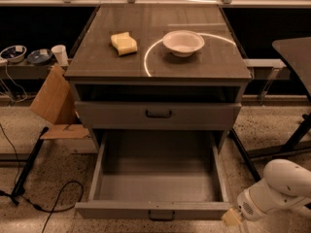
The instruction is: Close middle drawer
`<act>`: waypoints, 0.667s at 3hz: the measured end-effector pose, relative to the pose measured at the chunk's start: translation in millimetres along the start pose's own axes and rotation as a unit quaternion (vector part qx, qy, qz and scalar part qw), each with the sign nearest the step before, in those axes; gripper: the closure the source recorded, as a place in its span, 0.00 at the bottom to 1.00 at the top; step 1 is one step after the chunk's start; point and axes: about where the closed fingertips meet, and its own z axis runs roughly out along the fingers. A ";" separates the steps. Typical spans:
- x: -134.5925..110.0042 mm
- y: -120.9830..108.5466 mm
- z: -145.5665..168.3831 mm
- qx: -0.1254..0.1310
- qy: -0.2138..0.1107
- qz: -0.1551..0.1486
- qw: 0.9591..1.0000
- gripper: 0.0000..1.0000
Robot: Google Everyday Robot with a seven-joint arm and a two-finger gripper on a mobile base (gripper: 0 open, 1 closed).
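Note:
The middle drawer (153,210) is pulled far out of the grey cabinet (158,72). Its deep box is empty, and its low front panel with a small dark bar handle (162,216) sits near the bottom edge of the view. Above it the taller top drawer (158,114) is almost flush with the cabinet. The lowest drawer is hidden under the open one. My gripper (232,219) is at the bottom right, on the end of the white arm (282,188). It is just right of the open drawer's front right corner and partly cut off by the frame edge.
A yellow sponge (124,43) and a white bowl (183,42) rest on the cabinet top. A cardboard piece (53,98) leans at the left, with a black stand and cable (48,203) on the floor. A dark table with legs (296,57) stands at the right.

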 end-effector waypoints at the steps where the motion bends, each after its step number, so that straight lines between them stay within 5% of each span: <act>1: 2.4 -4.8 37.9 -0.025 0.027 0.017 0.999 0.95; 2: 7.2 -10.0 69.8 -0.039 0.050 0.028 0.998 1.00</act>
